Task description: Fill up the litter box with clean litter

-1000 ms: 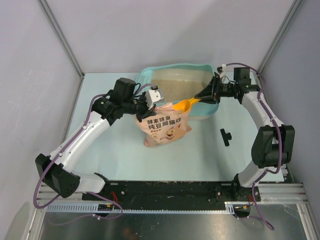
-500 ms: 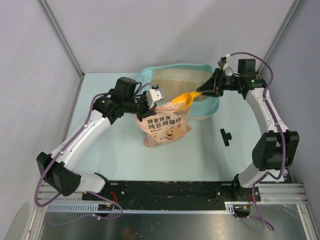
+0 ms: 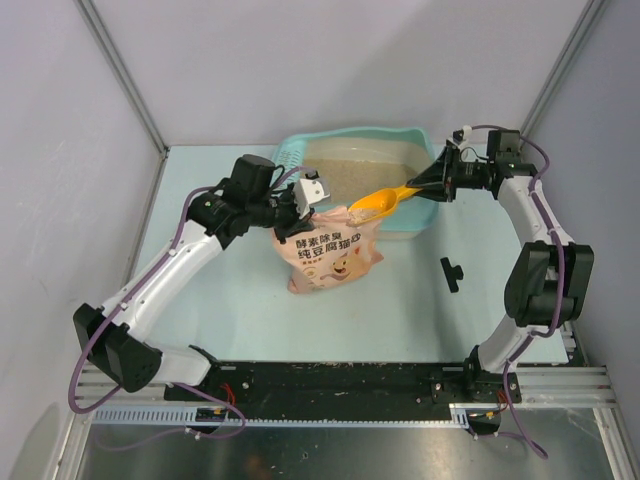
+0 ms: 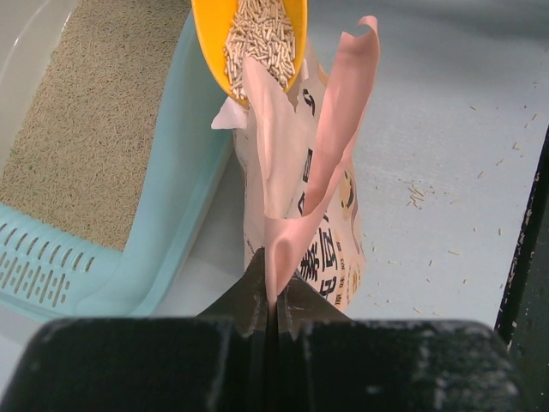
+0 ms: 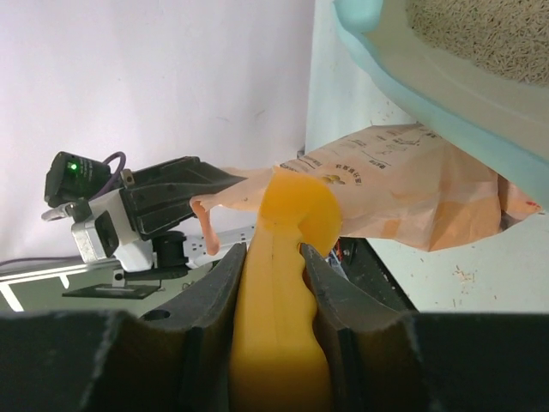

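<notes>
top: high behind arms point(image 3: 170, 270), looks down, far | left wrist: close on bag point(image 4: 330, 240) | right wrist: close along scoop point(image 5: 274, 283) | all share: bag, scoop, litter box point(image 4: 171, 215)

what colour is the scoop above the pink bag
Orange-yellow; the scoop shows best in the right wrist view.
</notes>
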